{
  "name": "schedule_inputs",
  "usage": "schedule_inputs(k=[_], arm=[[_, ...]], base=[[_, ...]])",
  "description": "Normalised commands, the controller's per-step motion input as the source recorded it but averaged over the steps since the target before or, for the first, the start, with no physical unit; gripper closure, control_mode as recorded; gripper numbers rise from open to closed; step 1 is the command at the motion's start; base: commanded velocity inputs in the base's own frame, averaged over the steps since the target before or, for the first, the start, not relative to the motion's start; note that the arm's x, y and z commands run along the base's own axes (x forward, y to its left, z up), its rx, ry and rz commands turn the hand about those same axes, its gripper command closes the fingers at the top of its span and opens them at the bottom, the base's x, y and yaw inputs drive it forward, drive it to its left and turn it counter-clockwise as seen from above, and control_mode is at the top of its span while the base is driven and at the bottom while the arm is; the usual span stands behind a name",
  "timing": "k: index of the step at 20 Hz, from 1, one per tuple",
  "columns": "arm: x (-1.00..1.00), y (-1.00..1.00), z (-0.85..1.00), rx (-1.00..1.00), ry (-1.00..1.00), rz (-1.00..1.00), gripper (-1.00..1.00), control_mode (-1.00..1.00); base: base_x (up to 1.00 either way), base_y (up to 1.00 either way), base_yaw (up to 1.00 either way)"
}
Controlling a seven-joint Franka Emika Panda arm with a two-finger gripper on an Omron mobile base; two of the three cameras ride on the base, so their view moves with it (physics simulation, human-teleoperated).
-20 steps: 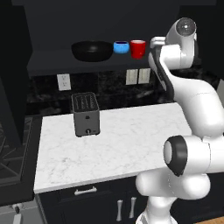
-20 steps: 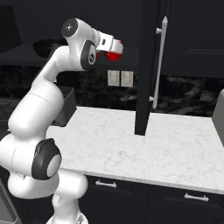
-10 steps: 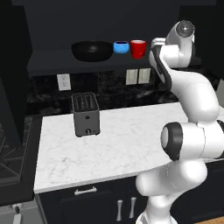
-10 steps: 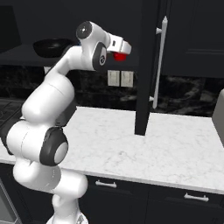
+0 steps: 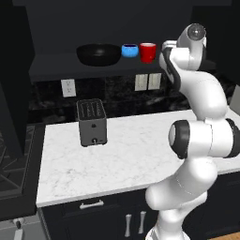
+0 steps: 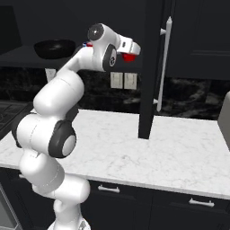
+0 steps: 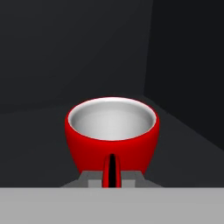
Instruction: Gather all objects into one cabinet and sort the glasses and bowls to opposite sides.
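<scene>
Gripper [image 7: 112,175]: closed on the handle of a red cup with pale inside [image 7: 112,131], held up inside the dark cabinet [image 7: 65,57] near its right wall. Second red cup [image 5: 147,52]: standing on the cabinet's shelf board, just right of the small blue bowl [image 5: 130,50]. Black bowl [image 5: 99,54]: left of the blue one. Grey toaster [image 5: 92,122]: on the marble counter [image 5: 126,159] below.

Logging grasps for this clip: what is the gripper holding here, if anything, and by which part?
A red cup, pinched by the gripper at the handle.
</scene>
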Motion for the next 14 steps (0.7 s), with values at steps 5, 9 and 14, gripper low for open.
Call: schedule_inputs(k=[5,9,14], arm=[[0.32,-0.08,-0.06,0.00,0.00,0.00,1.00,-1.00],[0.20,-0.03,-0.25,0.00,0.00,0.00,1.00,-1.00],[0.12,-0.05,-0.28,0.00,0.00,0.00,1.00,-1.00]], base=[[0.00,0.00,0.00],[0.00,0.00,0.00],[0.00,0.00,0.00]])
